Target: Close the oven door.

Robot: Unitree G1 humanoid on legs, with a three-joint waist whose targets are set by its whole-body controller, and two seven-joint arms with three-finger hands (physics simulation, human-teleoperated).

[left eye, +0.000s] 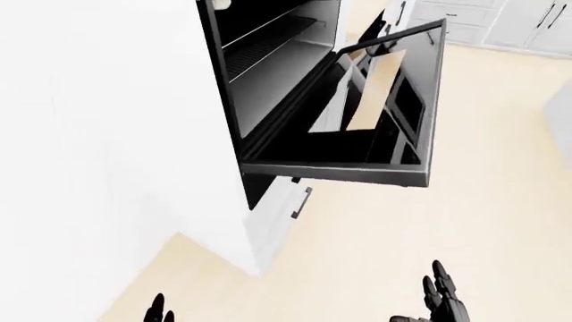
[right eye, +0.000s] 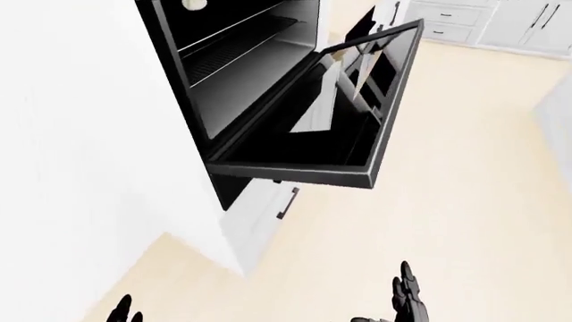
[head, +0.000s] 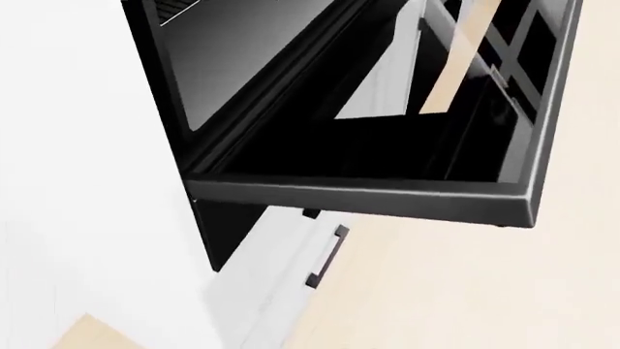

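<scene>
1. The oven door (left eye: pixel 375 121) is hanging fully open, folded down flat from the black oven cavity (left eye: pixel 268 60) set in the white cabinet column (left eye: pixel 107 134). In the left-eye view it is filling the upper centre, its free edge running along the right and lower side of the panel.
2. A white drawer with a dark bar handle (head: pixel 326 256) is sitting just beneath the door's hinge side.
3. The left hand (left eye: pixel 159 310) and right hand (left eye: pixel 444 302) are showing only as fingertips at the bottom edge, well below the door and touching nothing. The right fingers are pointing up and look spread; the left hand's state cannot be told.
4. Judgement: the door is a stiff, hinged glass-and-metal slab, probably fairly heavy, smooth and a bit slippery on the glass.
5. Judgement: best contact is looking like the underside near the free edge, far from the hinge, pushing upward with an open hand.
</scene>
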